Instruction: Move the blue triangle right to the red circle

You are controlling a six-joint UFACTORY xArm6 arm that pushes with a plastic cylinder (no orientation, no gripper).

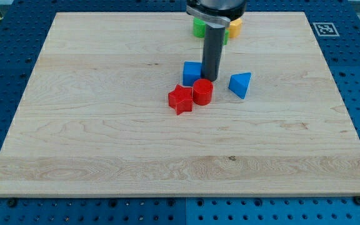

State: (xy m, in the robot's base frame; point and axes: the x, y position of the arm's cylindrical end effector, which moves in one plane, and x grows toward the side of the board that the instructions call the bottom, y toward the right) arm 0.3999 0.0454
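small blue triangle [240, 84], wedge-shaped

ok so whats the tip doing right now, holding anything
My tip: holds nothing, no gripper; it stands just behind the red circle, beside the blue cube, left of the blue triangle.

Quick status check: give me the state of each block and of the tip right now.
blue triangle: lying apart, right of the red circle, untouched.
red circle: upright, touching the red star.
red star: flat, against the circle's left.
blue cube: beside my tip.
green block: partly hidden.
yellow block: partly hidden.
my tip: just behind the circle.
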